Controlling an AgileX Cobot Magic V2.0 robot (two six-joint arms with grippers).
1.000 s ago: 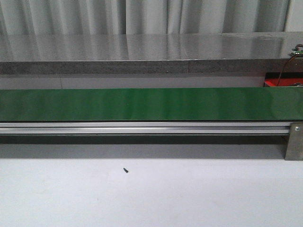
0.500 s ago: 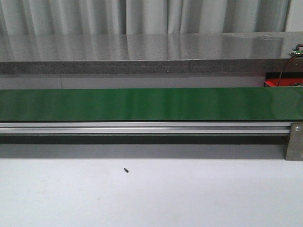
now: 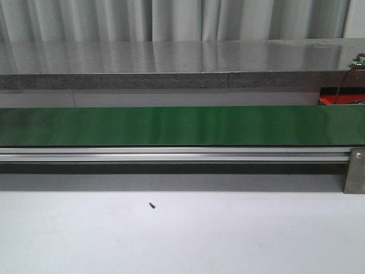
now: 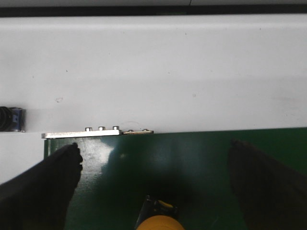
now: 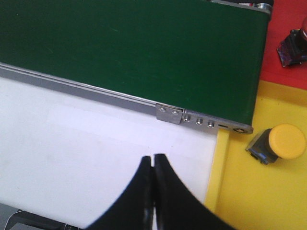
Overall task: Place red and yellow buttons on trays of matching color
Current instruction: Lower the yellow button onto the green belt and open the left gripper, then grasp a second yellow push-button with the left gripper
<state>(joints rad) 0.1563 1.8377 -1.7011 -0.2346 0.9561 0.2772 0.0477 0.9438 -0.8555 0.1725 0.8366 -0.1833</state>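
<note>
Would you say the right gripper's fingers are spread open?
No, the right gripper has its fingers pressed together above the white table.

A yellow button (image 4: 159, 220) pokes in at the frame edge of the left wrist view, only its top showing between the spread left gripper (image 4: 158, 191) fingers, themselves cut off. In the right wrist view, a dark object (image 5: 293, 45) on the red tray (image 5: 283, 33) is clipped by the frame, too partial to identify. Out front, a tiny dark speck (image 3: 152, 205) on the table (image 3: 182, 240) is too small to tell.
</note>
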